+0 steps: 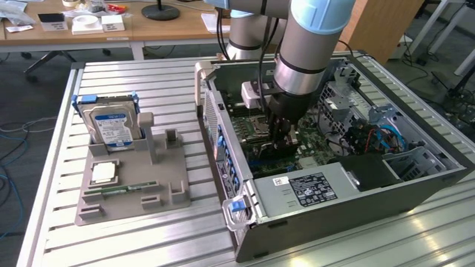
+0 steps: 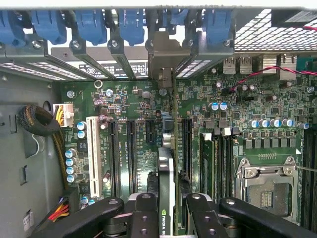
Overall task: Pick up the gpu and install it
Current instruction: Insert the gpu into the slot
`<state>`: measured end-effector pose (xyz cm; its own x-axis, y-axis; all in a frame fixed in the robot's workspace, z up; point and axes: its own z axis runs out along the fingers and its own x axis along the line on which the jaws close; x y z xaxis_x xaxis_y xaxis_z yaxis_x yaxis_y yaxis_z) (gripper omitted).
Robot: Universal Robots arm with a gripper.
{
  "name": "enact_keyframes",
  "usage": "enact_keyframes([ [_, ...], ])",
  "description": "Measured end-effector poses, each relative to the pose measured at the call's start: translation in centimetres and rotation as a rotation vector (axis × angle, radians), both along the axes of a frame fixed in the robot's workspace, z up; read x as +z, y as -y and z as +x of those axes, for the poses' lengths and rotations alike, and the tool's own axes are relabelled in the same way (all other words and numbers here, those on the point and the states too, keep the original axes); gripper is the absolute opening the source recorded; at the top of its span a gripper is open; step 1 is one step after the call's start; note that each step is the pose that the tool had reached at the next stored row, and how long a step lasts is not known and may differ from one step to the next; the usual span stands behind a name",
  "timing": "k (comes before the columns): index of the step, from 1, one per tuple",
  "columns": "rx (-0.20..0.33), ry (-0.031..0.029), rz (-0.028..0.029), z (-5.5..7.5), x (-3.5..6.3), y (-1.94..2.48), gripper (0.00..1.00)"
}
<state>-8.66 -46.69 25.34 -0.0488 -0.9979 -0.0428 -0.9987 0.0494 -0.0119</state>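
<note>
The gpu (image 2: 167,163) shows edge-on as a thin card standing upright over the green motherboard (image 2: 133,99), among its long black slots. Its silver bracket (image 2: 163,54) reaches the case's rear slot wall between the blue clips. My gripper (image 2: 167,198) straddles the card's top edge, a black finger (image 2: 143,213) close against each side, shut on it. In the exterior view the gripper (image 1: 283,142) reaches straight down into the open computer case (image 1: 356,194), low over the board.
On the exterior view's left, a grey holder (image 1: 133,183) carries a silver hard drive (image 1: 111,125), a processor (image 1: 104,172) and a green memory stick (image 1: 119,189). Inside the case, a CPU socket (image 2: 265,186), a white slot (image 2: 92,148) and cable bundles (image 2: 37,121) surround the card.
</note>
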Motion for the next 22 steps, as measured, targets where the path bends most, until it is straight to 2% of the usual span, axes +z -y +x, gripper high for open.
enact_keyframes([
  [22, 0.000, 0.0002, -0.0003, -0.36, -0.36, -0.04, 0.26],
])
